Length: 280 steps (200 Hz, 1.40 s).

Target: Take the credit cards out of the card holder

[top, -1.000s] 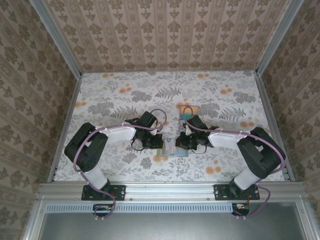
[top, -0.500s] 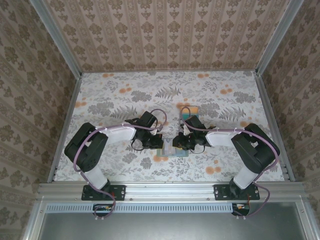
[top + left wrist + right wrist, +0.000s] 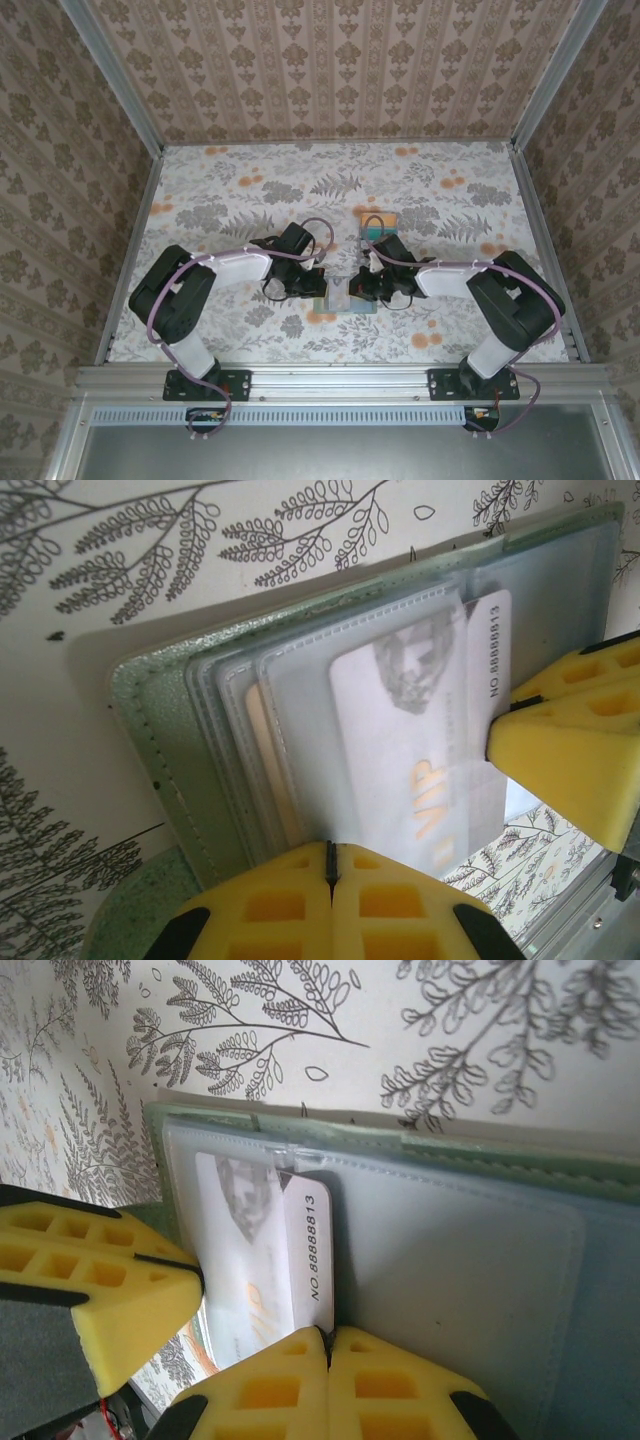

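The card holder (image 3: pixel 343 301) lies open on the floral table between both arms, its sage-green edge (image 3: pixel 150 740) and grey-blue inner face (image 3: pixel 480 1260) close up in the wrist views. A pale grey credit card (image 3: pixel 400 740) marked VIP and a number sticks partly out of a clear sleeve. My right gripper (image 3: pixel 328 1334) is shut on that card's corner (image 3: pixel 310 1250); it also shows in the left wrist view (image 3: pixel 505 708). My left gripper (image 3: pixel 330 852) is shut, its tips resting on the holder's clear sleeves. From above, the left gripper (image 3: pixel 322 287) and right gripper (image 3: pixel 358 288) face each other over the holder.
A small stack of orange and teal cards (image 3: pixel 378 222) lies on the table just behind the right gripper. Patterned walls enclose the table at the back and both sides, with metal rails (image 3: pixel 540 230) along the edges.
The right gripper, slightly open before, has closed on the pale card's corner and shifted a little. The left arm has stayed put on the holder.
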Tool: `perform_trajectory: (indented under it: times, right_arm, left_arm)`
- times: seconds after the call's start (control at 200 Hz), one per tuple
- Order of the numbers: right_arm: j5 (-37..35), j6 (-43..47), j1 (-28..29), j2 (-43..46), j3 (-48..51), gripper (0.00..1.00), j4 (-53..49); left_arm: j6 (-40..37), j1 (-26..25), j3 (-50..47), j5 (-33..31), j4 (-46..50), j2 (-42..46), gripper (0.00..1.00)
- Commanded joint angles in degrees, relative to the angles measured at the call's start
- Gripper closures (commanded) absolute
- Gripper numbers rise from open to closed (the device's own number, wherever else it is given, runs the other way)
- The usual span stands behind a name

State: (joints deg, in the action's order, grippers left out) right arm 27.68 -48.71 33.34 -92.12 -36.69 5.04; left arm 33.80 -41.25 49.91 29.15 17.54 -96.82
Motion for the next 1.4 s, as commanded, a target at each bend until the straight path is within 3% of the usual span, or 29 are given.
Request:
perform_trajectory:
  times: [0.0, 0.455, 0.815, 1.0, 1.12, 1.255, 1.395]
  right_arm:
    - [-3.84, -1.24, -0.50, 2.90, 2.97, 1.00, -2.05]
    - [-6.28, 2.72, -5.51, 17.33, 7.50, 1.00, -10.47]
    - [-7.29, 15.49, -6.36, 23.70, -5.30, 1.00, -29.01]
    - [-11.04, 26.89, -6.34, 20.98, -18.13, 1.00, -41.89]
    - [-13.07, 36.67, -6.36, 17.41, -25.82, 1.00, -47.75]
    - [-16.54, 49.96, -6.35, 12.86, -33.60, 1.00, -53.46]
    - [-20.37, 63.73, -6.46, 8.19, -37.88, 1.00, -55.31]
  left_arm:
    - [-0.94, 0.41, -0.69, -1.20, 1.41, -1.71, 1.00]
    - [-1.37, 0.72, -0.87, -0.85, 1.29, -0.87, 1.00]
    - [-1.92, 1.25, 0.87, -0.91, 2.87, 1.63, 0.98]
    - [-1.56, 2.12, 4.84, -0.06, 4.66, 5.66, 0.81]
    - [-1.41, 2.76, 6.71, -0.01, 5.47, 8.47, 0.64]
    - [0.01, 4.00, 6.16, -0.15, 4.82, 12.46, 0.34]
    - [0.58, 5.08, 4.67, -1.92, 4.89, 17.10, 0.12]
